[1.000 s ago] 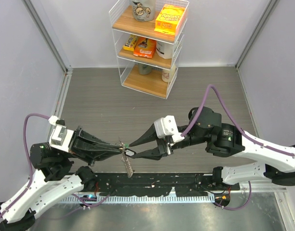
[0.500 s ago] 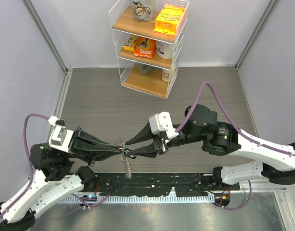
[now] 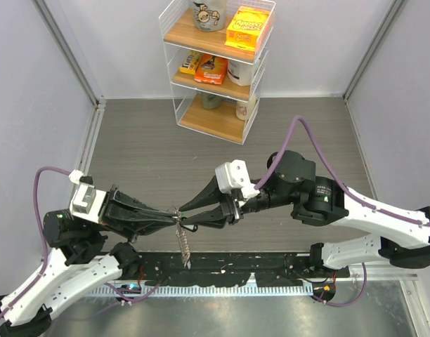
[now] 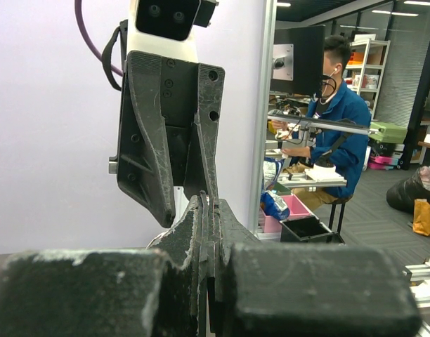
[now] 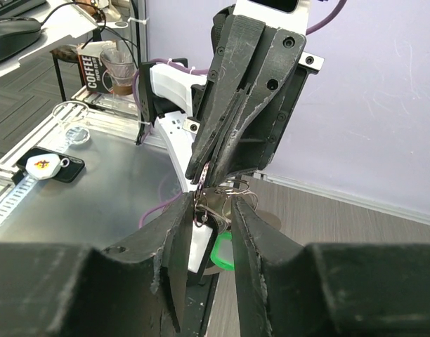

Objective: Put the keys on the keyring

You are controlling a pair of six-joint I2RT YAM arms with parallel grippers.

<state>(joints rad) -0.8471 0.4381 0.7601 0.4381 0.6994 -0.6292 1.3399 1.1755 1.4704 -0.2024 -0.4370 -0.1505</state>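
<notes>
Top external: grey wood-grain table, pale walls, stocked wire shelf rack at the far edge. Both arms are shown tip to tip nr the front edge. L gripper is seen clamped on the keyring, chain hung straight down. Its green piece is glimpsed low betw. the narrowly parted fingers of R gripper; any grip there can't be told. Keys can't be made out amid the crowded tips.
</notes>
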